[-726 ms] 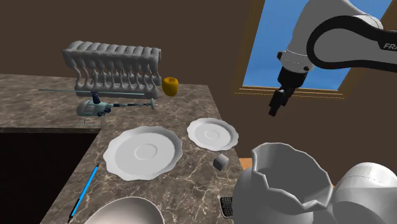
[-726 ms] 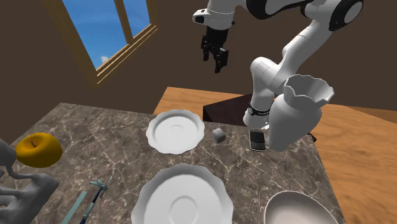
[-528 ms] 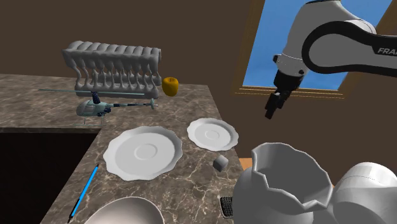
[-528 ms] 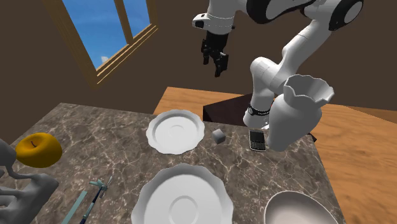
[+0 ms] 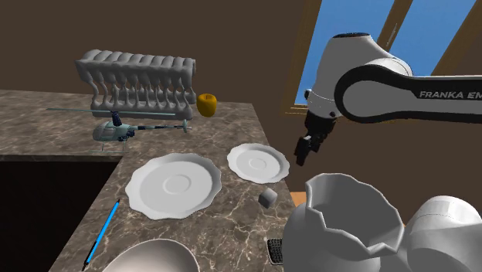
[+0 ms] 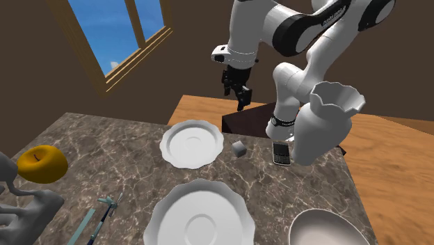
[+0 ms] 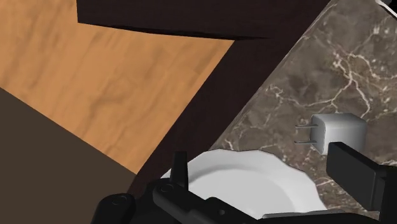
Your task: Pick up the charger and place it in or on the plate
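The charger is a small pale cube with two prongs, lying on the marble counter. It sits just beside the small white scalloped plate. A larger white plate lies nearer the counter's middle. My black gripper hangs open in the air above the counter's edge, over the small plate's rim and a little off from the charger. Nothing is between its fingers.
A tall white vase stands close to the charger, with a phone at its foot. A bowl, blue pen, toy helicopter, dish rack and yellow fruit share the counter. Wooden floor lies beyond the edge.
The arm has swung down and toward the shoulder view's left, bringing the gripper lower and closer to the small plate and charger. The fingers stay apart. Nothing on the counter moved.
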Tool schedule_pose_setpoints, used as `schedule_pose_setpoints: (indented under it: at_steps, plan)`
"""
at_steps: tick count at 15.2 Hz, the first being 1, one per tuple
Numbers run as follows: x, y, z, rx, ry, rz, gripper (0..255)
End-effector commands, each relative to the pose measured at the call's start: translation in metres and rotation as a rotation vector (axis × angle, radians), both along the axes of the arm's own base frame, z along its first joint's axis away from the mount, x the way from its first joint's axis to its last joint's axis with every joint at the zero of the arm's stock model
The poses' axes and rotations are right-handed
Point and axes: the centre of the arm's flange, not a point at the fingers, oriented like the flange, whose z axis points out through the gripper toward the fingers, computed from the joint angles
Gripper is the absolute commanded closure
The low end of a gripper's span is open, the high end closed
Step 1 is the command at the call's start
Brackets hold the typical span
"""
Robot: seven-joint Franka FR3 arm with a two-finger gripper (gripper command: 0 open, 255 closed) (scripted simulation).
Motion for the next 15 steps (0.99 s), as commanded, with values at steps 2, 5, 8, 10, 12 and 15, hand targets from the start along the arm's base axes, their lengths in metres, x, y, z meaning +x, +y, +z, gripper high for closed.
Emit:
schedule_pose_setpoints:
  at_steps: [2,5,8,10,12,15]
  plan:
    - [0.009,0.032,-0.025,0.012,0.004,-0.002,0]
    - [0.018,0.06,-0.049,0.023,0.01,-0.002,0]
    - [0.026,0.089,-0.074,0.033,0.015,-0.003,0]
    - [0.03,0.102,-0.085,0.038,0.017,-0.004,0]
    - [0.03,0.102,-0.095,0.038,0.017,-0.004,0]
    - [0.03,0.101,-0.111,0.038,0.017,-0.004,0]
